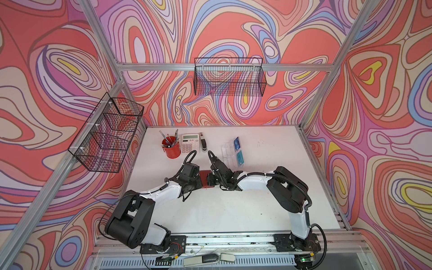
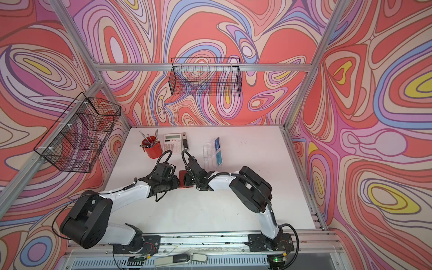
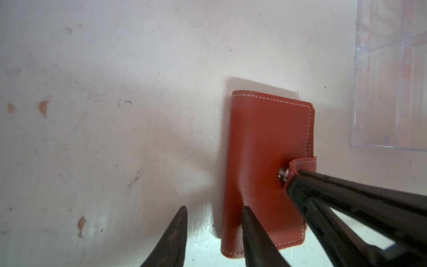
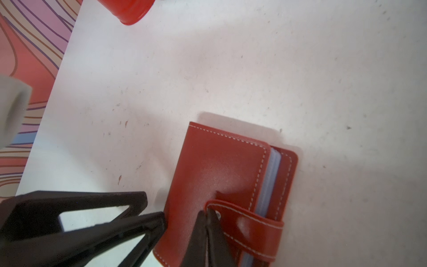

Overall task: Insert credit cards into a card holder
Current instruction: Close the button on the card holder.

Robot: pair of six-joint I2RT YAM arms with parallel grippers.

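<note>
Right claw (image 4: 207, 211) grips tab (image 4: 245, 223) on card holder (image 4: 217, 166); stand (image 1: 227, 152) holds credit cards (image 1: 240, 158).

Pen cup (image 1: 171, 147), calculator (image 1: 189, 143), perhaps stapler (image 1: 203, 143).

The card holder (image 4: 215, 171) looks like smooth red leather with a soft sheen, white stitching and a shiny metal snap (image 3: 282, 173). Its sleeves (image 4: 270, 180) are greyish clear plastic. The tabletop (image 3: 115, 69) is matt white, scuffed and speckled. The fingers (image 3: 254, 235) look like matt black plastic. The stand (image 3: 390, 92) is glossy clear plastic.
</note>
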